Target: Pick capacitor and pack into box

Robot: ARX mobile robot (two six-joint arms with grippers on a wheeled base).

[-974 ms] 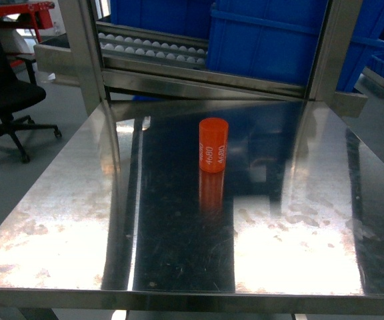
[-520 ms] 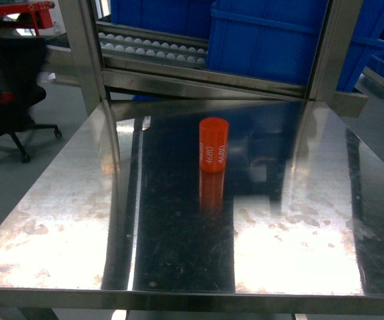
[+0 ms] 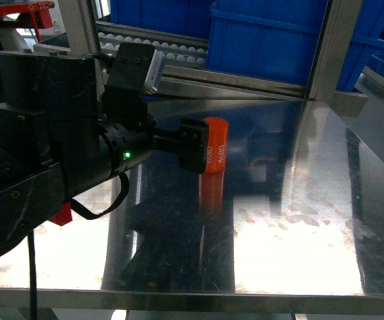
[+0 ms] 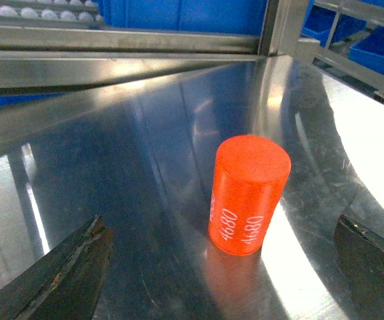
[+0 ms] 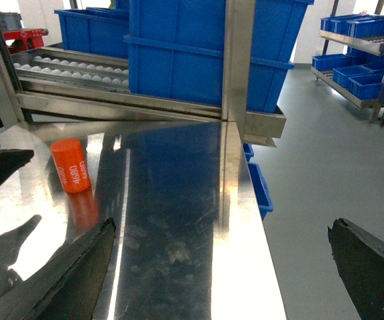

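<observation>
Standing upright near the middle of the steel tabletop [image 3: 299, 220], the capacitor [image 4: 249, 195] is an orange cylinder with white "4680" print down its side. Its wall looks smooth, rigid and probably slick; it is likely light to moderate in weight and should not deform under pressure.

The left gripper [image 4: 219, 280] is level with it, fingers [image 4: 65, 280] spread wide and holding nothing, the capacitor just ahead of the gap and not touched. The right gripper [image 5: 219, 267] is also wide open and empty, well apart from the capacitor, out of the head camera's view.

Recommended hold: opposite sides of the curved wall at about mid-height, axis vertical. A low or off-centre closure could tip or squirt it. Blue boxes are in view behind the table.
</observation>
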